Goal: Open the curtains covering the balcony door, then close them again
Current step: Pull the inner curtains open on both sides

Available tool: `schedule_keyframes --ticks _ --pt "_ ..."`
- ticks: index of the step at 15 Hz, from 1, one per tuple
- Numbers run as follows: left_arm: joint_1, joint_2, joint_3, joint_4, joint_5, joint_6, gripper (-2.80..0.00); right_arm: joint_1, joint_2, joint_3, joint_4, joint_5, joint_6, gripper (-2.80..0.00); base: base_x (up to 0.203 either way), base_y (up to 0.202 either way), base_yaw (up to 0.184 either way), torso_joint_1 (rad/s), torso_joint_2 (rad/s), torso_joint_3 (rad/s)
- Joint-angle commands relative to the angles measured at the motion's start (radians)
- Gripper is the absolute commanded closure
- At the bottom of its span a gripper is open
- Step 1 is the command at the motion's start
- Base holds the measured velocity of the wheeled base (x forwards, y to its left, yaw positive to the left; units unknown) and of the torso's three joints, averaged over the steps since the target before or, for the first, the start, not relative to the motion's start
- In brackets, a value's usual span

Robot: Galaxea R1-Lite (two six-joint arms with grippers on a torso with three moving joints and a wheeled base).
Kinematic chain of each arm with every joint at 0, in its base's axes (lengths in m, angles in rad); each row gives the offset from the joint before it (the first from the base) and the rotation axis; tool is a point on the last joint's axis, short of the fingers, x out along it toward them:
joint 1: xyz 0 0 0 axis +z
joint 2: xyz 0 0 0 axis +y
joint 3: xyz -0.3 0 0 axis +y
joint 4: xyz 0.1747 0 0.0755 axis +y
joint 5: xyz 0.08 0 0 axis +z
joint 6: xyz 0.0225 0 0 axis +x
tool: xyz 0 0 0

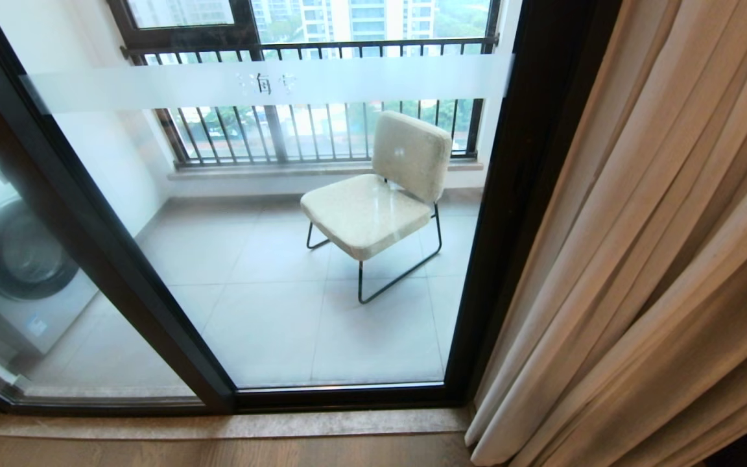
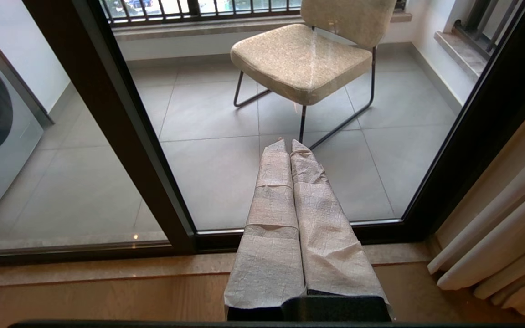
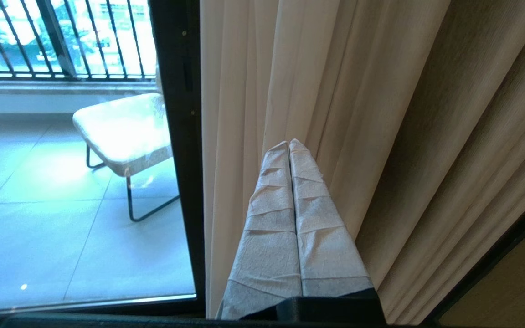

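Neither arm shows from the head. The left end effector (image 2: 290, 143) is held out level, its two wrapped fingers (image 2: 274, 200) pressed flat together along their length. The right end effector (image 3: 289, 145) is likewise shut, fingers (image 3: 317, 218) meeting at the tips, nothing between them.
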Motion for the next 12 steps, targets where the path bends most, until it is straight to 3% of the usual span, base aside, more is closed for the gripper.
schedule_keyframes --ticks 1,12 --pt "0.000 0.000 0.000 -0.001 0.000 0.000 0.00 0.014 -0.044 0.044 0.006 0.000 0.000 0.00 0.000 0.000 0.000 0.000 0.00 0.000" --pt "0.000 0.000 0.000 -0.001 0.000 0.000 0.00 0.078 -0.227 0.234 0.009 0.003 0.005 0.00 0.000 0.000 0.000 0.000 0.00 0.000"
